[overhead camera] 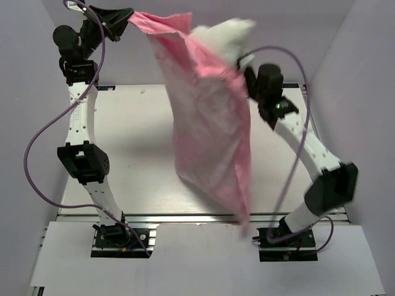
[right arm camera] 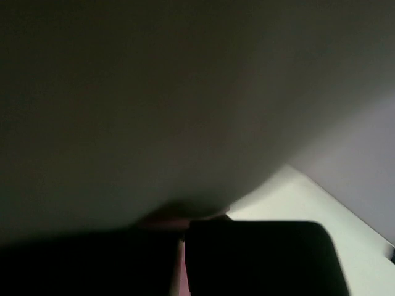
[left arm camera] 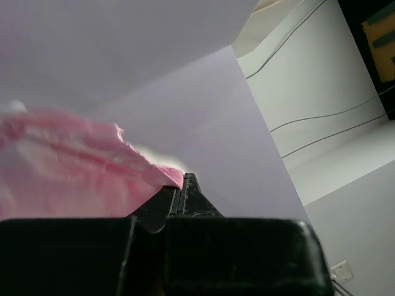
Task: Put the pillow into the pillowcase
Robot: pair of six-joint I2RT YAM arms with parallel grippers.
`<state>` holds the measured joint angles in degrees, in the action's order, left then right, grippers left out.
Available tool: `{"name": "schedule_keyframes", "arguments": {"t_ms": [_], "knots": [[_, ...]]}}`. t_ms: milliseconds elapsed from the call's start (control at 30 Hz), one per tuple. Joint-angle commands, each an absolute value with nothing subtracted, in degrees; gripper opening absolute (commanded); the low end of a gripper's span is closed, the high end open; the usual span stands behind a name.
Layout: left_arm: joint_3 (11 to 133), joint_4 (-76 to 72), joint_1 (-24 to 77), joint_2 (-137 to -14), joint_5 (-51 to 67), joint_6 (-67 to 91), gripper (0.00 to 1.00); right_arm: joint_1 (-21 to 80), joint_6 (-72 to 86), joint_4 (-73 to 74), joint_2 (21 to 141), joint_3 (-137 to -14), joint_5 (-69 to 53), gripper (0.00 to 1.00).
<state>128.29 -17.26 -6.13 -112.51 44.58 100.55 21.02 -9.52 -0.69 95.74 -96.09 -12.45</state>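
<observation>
The pink pillowcase [overhead camera: 207, 123] hangs in the air over the table, its open end up and its bottom corner drooping past the front edge. The white pillow [overhead camera: 225, 34] is inside it, with only its top sticking out of the opening. My left gripper [overhead camera: 126, 17] is raised high at the far left and shut on the opening's left corner; the left wrist view shows the pink cloth [left arm camera: 68, 166] pinched at its tips [left arm camera: 184, 179]. My right gripper [overhead camera: 245, 66] holds the opening's right edge, mostly hidden behind the cloth. In the right wrist view shadowed fabric fills the frame, and a thin pink strip shows between the shut jaws [right arm camera: 184, 225].
The white table [overhead camera: 136, 154] lies under the hanging bundle, with a bare patch in the right wrist view [right arm camera: 296, 197]. Purple cables loop from both arms. Grey walls close in the back and sides.
</observation>
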Motion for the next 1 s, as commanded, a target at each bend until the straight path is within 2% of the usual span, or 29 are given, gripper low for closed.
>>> {"name": "schedule_keyframes", "arguments": {"t_ms": [0, 100, 133, 233, 433, 533, 667, 800, 967], "knots": [[127.79, -19.77, -6.15, -110.65, 43.95, 100.81, 0.00, 37.51, -17.99, -20.13, 73.40, -86.76, -28.60, 0.00], [127.18, -19.86, -6.15, -110.66, 44.73, 100.81, 0.00, 37.88, -17.31, -15.31, 77.33, -93.85, -20.95, 0.00], [126.92, -19.95, -6.15, -110.22, 44.82, 100.81, 0.00, 37.36, -17.92, -14.42, 80.74, -95.78, -14.57, 0.00], [123.50, -21.18, -6.15, -108.90, 45.44, 100.72, 0.00, 32.97, -15.56, -10.90, 85.86, -103.78, -7.66, 0.00], [119.62, -23.11, -6.24, -106.44, 45.26, 100.81, 0.00, 27.34, -15.03, -20.55, 88.94, -111.95, -2.20, 0.00], [120.93, -23.03, -6.15, -107.14, 45.44, 100.90, 0.00, 25.49, -14.33, -18.81, 92.10, -120.20, -3.07, 0.00], [120.76, -23.99, -6.15, -106.79, 45.61, 101.51, 0.00, 24.87, -14.50, -22.49, 91.06, -118.56, -5.10, 0.00], [117.09, -26.09, -6.15, -105.21, 46.58, 101.60, 0.00, 24.87, -12.66, -17.94, 90.45, -118.23, -9.38, 0.00], [99.87, -31.28, -6.15, -96.26, 46.93, 101.43, 0.00, 24.87, -12.30, -15.21, 82.63, -97.33, -13.88, 0.00]]}}
